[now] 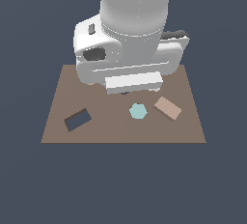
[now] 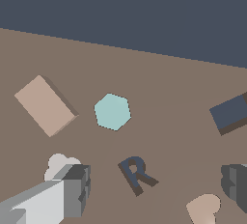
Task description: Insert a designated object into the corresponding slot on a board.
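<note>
Plainly, teal hexagon [image 1: 138, 111] lies between block [image 1: 167, 108] and slot [image 1: 77, 119].

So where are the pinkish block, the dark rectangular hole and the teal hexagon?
pinkish block [image 1: 167, 108]: exterior view, middle of its top face.
dark rectangular hole [image 1: 77, 119]: exterior view, centre of the cut-out.
teal hexagon [image 2: 112, 112]: wrist view, middle of its top.

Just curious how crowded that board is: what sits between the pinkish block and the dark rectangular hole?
The teal hexagon lies between the block and the slot, nearer the block; otherwise bare board. The exterior view shows this best.
</note>
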Controlling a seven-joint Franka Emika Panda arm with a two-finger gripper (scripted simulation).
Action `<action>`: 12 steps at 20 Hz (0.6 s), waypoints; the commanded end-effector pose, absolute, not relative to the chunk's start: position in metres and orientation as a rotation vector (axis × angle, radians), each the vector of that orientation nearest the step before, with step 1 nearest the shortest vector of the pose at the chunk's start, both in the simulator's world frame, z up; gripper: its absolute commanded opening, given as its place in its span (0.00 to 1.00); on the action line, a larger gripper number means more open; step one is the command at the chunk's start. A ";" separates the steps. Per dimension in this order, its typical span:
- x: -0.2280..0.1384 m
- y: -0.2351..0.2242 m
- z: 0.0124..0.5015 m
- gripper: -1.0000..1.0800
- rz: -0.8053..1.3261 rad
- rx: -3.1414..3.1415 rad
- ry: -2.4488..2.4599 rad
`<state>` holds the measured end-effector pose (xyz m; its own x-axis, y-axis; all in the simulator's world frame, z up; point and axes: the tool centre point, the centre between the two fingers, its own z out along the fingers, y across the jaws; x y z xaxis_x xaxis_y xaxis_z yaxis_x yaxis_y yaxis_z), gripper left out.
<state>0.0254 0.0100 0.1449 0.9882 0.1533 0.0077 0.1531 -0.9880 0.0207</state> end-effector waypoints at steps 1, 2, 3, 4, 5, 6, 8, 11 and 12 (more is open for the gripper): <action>0.032 0.022 0.135 0.96 0.013 3.105 0.350; 0.035 0.028 0.130 0.96 0.012 3.100 0.402; 0.037 0.035 0.125 0.96 0.012 3.093 0.457; 0.040 0.041 0.120 0.96 0.011 3.085 0.516; 0.042 0.049 0.114 0.96 0.011 3.076 0.579; 0.045 0.057 0.109 0.96 0.010 3.064 0.645; 0.048 0.072 0.098 0.96 0.009 3.038 0.768; 0.050 0.093 0.083 0.96 0.007 2.996 0.929; 0.051 0.099 0.079 0.96 0.006 2.982 0.976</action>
<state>0.0494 0.0891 0.0858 0.8363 0.5483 0.0017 0.5483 -0.8363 0.0064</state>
